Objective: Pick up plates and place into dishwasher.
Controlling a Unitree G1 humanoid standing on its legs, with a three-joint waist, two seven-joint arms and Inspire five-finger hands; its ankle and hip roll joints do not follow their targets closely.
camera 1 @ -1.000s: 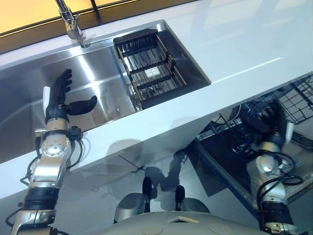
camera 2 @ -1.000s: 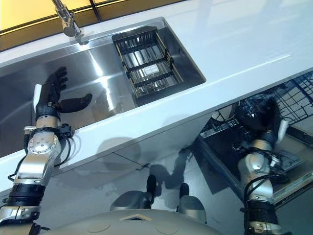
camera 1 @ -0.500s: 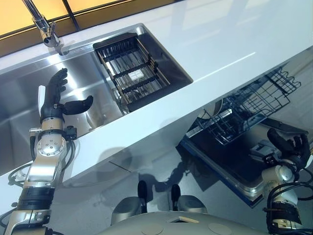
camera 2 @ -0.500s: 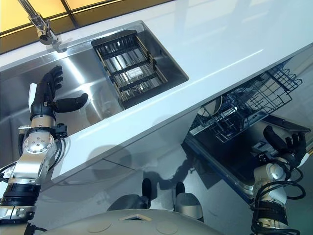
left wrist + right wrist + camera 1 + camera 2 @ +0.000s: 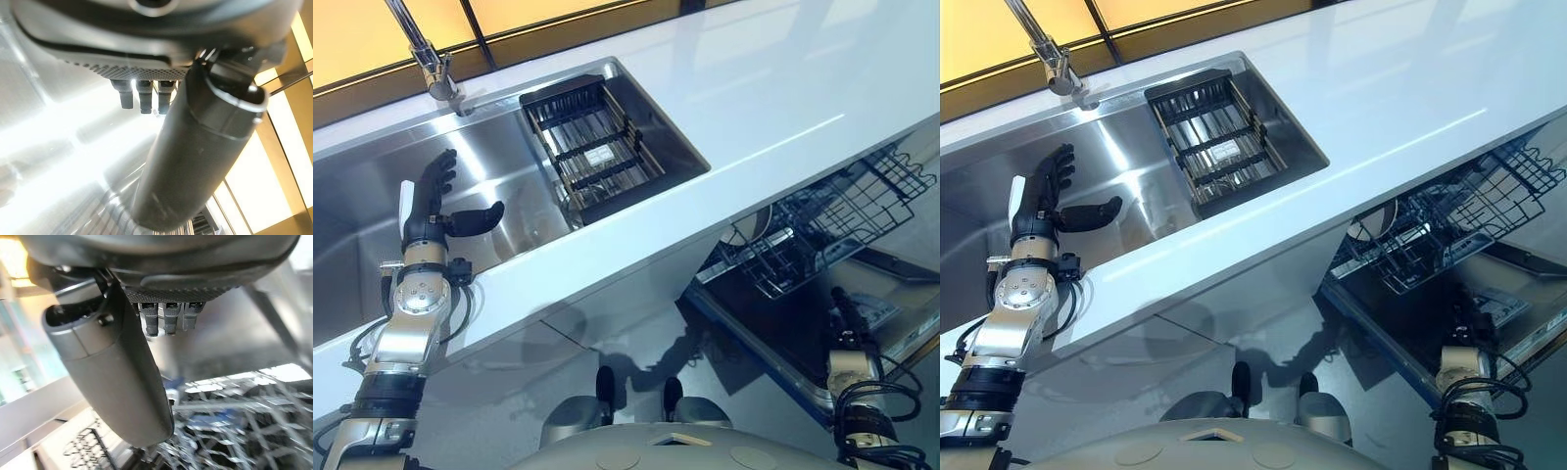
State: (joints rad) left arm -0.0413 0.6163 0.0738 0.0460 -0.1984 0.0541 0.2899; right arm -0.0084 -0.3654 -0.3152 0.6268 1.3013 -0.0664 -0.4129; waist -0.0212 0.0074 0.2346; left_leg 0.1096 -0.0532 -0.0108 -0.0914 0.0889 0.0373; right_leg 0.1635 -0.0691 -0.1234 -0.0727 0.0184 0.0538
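1. We see the left robot hand (image 5: 433,204) raised over the steel sink (image 5: 372,196), fingers straight and thumb spread wide, holding nothing.
2. A black rack (image 5: 592,147) sits in the sink's right end, to the right of the faucet (image 5: 431,59).
3. The right robot hand (image 5: 847,315) hangs low by the open dishwasher (image 5: 773,323), fingers relaxed, empty.
4. In the dishwasher's wire basket (image 5: 832,220), a plate (image 5: 741,231) shows under the white table (image 5: 783,88) edge.

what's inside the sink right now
A black drying rack sits at the sink's right end, with no plate visible in it. The open left hand hovers over the bare steel basin. The basin's left part is out of frame.
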